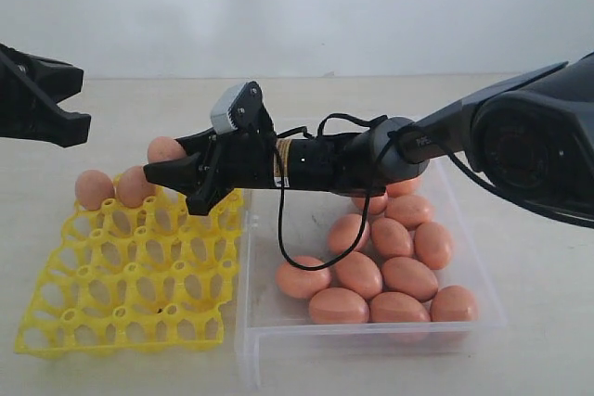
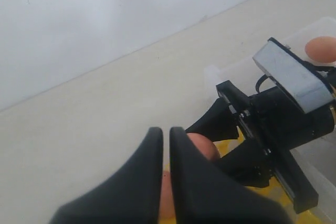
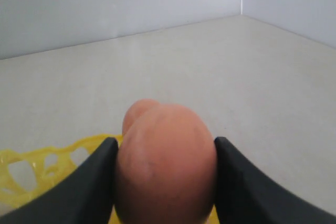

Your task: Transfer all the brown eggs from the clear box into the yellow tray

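1. The right fingers (image 3: 94, 182) are clamped on 1 brown egg (image 3: 165, 166), a finger on each flank, above the far edge of the yellow tray (image 1: 56, 322).
2. The left fingers (image 2: 152, 182) are pressed together on nothing, raised over the counter (image 1: 548, 340) to the tray's left.
3. 2 eggs (image 1: 93, 187) sit in the tray's far row. About 12 more (image 1: 408, 275) lie loose in the clear box (image 1: 371, 338) just beside it.
4. Each egg looks light, rigid, smooth and brittle. Its rounded shell could squirt out of a hard pinch. Hold it gently at its widest girth and lower it into a cup, not drop it.
5. The cup beneath the held egg is hidden. The right arm covers the box's far eggs, so the count is uncertain.
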